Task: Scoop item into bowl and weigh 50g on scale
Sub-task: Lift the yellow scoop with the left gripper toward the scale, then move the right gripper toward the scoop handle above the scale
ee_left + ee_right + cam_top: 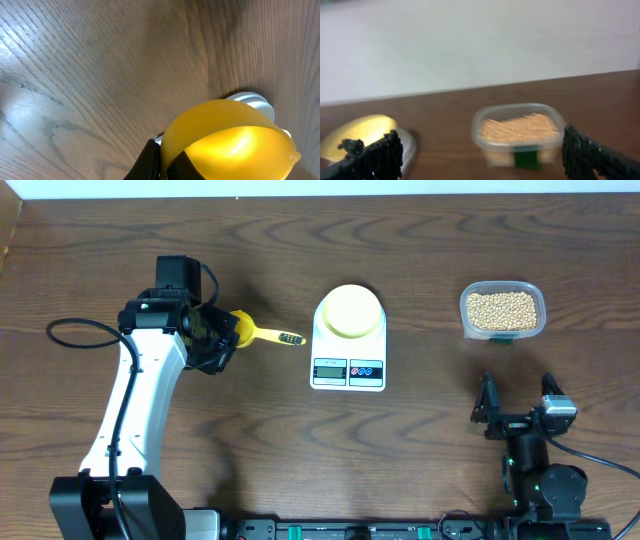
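The left gripper [230,335] seems to pinch the bright yellow plastic scoop [262,334] by its cup edge. It could slip and drop. The right gripper [518,402] has its fingers apart.

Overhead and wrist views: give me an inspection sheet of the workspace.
Surface: brown wood-grain table, no spilled beans seen.
Job's things: pale-yellow bowl, looking empty, sits on the white scale; beans fill the clear tub; yellow scoop left of the scale.
Clutter: nothing seen.
Grippers: left gripper pinches the scoop's cup wall; right gripper open, empty, near the tub.
Cables: black cable loops beside the left arm; second cable trails right.
Surroundings: pale wall beyond the table.
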